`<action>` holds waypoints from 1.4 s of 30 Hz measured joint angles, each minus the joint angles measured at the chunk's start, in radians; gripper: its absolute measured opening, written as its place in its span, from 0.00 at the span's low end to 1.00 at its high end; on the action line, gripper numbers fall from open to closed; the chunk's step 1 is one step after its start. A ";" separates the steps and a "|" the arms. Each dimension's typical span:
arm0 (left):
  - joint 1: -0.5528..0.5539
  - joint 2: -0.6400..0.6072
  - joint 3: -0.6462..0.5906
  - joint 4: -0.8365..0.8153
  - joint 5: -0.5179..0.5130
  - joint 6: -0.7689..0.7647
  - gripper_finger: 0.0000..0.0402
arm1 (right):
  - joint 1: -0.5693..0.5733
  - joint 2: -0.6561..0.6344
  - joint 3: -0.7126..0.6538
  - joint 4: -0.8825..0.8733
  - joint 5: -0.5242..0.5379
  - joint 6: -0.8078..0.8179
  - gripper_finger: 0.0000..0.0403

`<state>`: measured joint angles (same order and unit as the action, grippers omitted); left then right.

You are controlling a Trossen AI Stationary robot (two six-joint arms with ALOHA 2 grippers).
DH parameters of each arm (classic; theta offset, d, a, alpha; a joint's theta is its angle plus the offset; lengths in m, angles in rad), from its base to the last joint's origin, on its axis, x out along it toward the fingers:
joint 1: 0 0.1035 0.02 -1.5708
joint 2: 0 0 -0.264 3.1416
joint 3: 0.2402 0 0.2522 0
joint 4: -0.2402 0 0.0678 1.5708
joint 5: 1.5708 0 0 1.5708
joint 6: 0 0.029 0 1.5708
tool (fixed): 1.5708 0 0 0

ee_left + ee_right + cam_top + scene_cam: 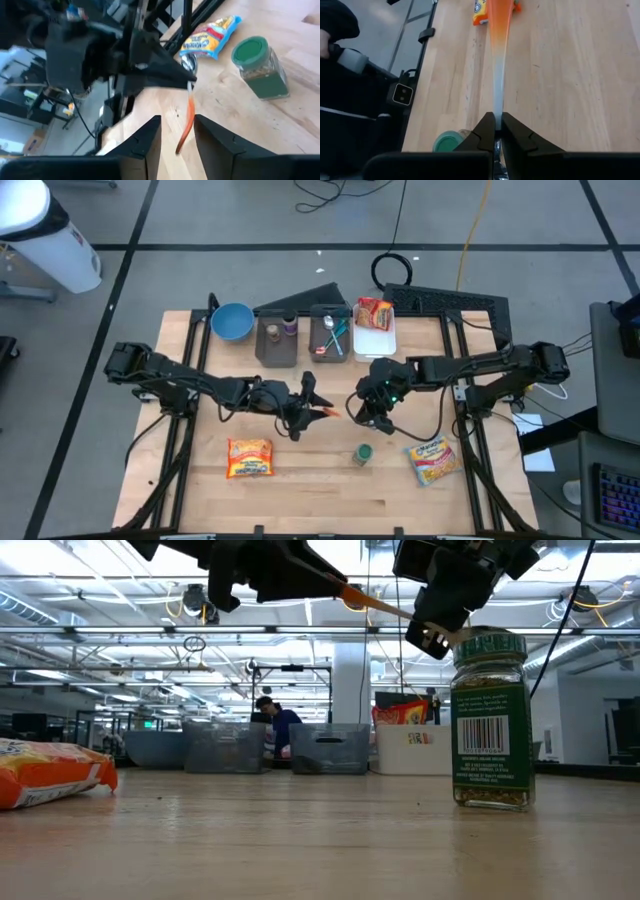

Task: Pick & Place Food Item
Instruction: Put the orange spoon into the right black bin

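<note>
Handover hung above the spice jar [363, 454]: right gripper [494, 131] pinched the orange-handled utensil [186, 121], left gripper [175, 145] half-closed around its handle. Left should clamp before right releases.

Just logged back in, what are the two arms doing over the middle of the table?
They are handing over an orange-handled spoon in mid-air. The right gripper is shut on its metal end, and the left gripper has its jaws around the orange handle, not clearly clamped. Below on the table sit a green-lidded spice jar, an orange noodle packet and a yellow packet.
</note>
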<state>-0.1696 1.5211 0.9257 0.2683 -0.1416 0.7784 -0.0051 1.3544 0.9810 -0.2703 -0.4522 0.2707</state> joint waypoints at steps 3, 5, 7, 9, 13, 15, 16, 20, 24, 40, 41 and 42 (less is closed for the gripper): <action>0.000 0.000 0.000 -0.011 -0.021 -0.007 0.35 | 0.000 0.000 0.000 0.000 -0.002 -0.001 0.01; 0.000 0.000 0.000 -0.011 -0.027 -0.007 0.37 | 0.000 0.000 0.000 0.000 -0.002 -0.002 0.01; 0.000 0.000 0.000 -0.011 -0.024 -0.006 0.37 | 0.000 0.000 0.000 0.000 -0.001 -0.003 0.01; 0.000 0.000 0.000 -0.011 -0.017 -0.007 0.36 | 0.000 0.000 0.000 0.001 -0.001 -0.003 0.01; 0.000 0.000 0.000 -0.011 -0.016 -0.011 0.30 | 0.000 0.000 0.000 0.001 0.000 -0.003 0.01; 0.000 0.000 0.000 -0.009 -0.015 -0.023 0.27 | 0.000 0.000 0.000 0.001 0.000 -0.003 0.01; 0.000 0.000 0.000 -0.008 -0.014 -0.030 0.25 | 0.000 0.000 0.000 0.001 0.001 -0.003 0.01; 0.000 0.000 0.000 -0.008 0.015 -0.032 0.20 | 0.000 0.000 0.000 0.001 0.000 -0.003 0.01; -0.002 0.000 0.000 -0.007 0.021 -0.042 0.15 | 0.000 -0.001 0.000 0.000 -0.001 -0.004 0.01; -0.003 0.000 -0.002 0.042 0.119 -0.120 0.13 | 0.001 -0.002 0.000 -0.002 -0.010 -0.011 0.02; -0.003 0.000 -0.002 0.049 0.125 -0.130 0.13 | 0.001 -0.002 0.000 -0.002 -0.010 -0.011 0.02; -0.003 0.000 -0.002 0.054 0.131 -0.136 0.13 | 0.001 -0.002 0.000 -0.002 -0.010 -0.012 0.02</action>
<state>-0.1722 1.5211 0.9237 0.3225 -0.0102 0.6427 -0.0044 1.3529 0.9810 -0.2718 -0.4622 0.2588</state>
